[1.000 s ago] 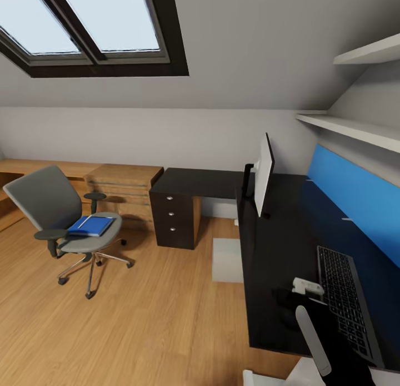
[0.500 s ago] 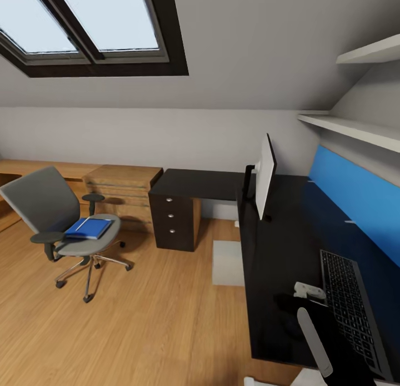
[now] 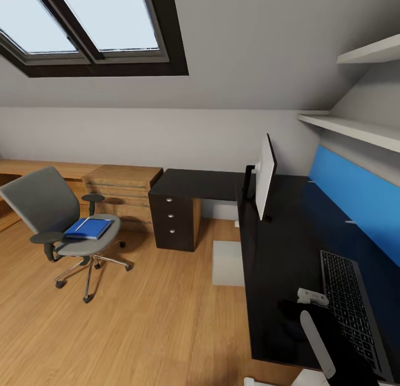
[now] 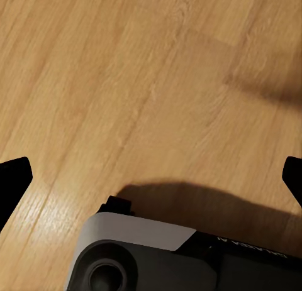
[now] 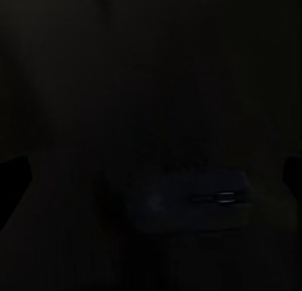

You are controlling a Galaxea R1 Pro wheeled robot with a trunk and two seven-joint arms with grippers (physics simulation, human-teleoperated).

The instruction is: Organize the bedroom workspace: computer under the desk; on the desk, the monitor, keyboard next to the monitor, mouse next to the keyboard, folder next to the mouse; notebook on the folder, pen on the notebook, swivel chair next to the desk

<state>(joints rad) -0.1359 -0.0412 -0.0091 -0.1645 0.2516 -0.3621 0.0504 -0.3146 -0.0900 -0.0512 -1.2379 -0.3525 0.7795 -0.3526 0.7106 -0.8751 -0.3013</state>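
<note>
Grey sloped walls are framing the desk, which is carrying the monitor and keyboard. Beside the keyboard, the right gripper is hovering with fingers wide over the mouse. Away from the desk, the folder is lying on the swivel chair. Over floor, the left gripper is gaping wide.

Almost nothing but darkness is offered by the right wrist view. Two black fingers can be made out at opposite edges of the picture, set far apart with nothing between them. Below them a glossy black counter is seen, nearly without detail. On it a faint dark oval shape, the mouse, is picked out by a small pale glint; its outline is too dim to be traced fully.
</note>
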